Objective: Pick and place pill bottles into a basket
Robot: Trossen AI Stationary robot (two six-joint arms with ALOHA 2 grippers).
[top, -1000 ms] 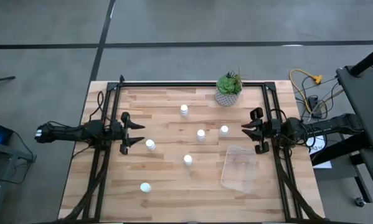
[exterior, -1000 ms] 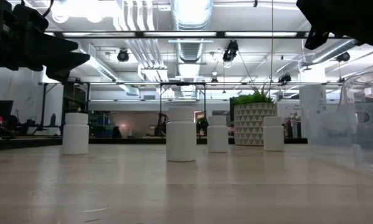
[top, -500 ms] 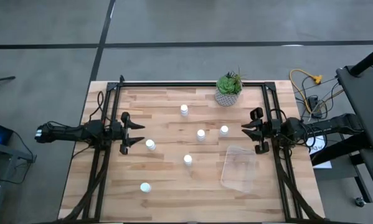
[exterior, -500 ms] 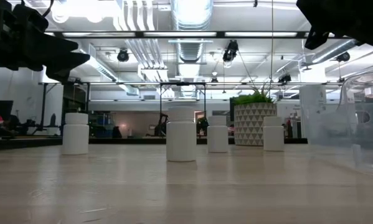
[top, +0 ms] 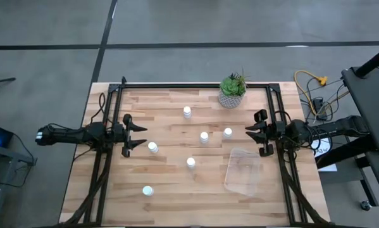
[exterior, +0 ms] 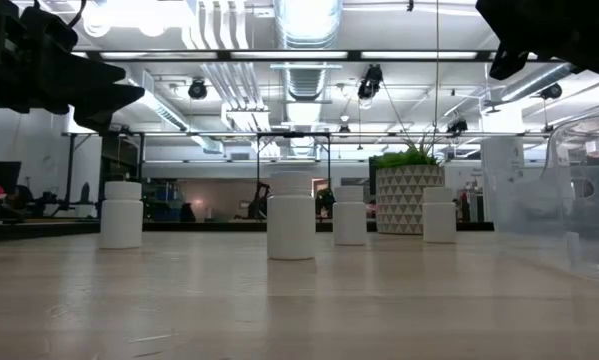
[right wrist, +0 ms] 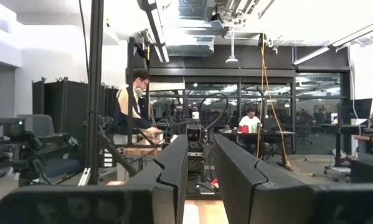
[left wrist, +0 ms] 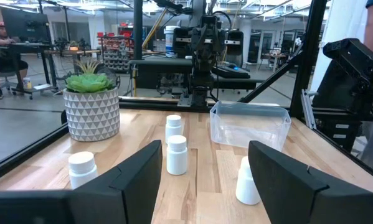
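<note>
My left gripper (top: 140,134) hangs at the table's (top: 113,190) left edge, fingers parted and empty, just beside one of six pill bottles (top: 152,147) scattered across the frame's centre. My right gripper (top: 251,133) waits at right, slightly open on nothing, above the clear basket (top: 243,170) at lower right.

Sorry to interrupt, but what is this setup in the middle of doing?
Nothing is being handled yet. Six pill bottles stand scattered on the wooden table, none inside the clear basket. The left gripper hangs open at the table's left edge, and the right gripper, slightly open and empty, hangs opposite near the potted plant.
</note>
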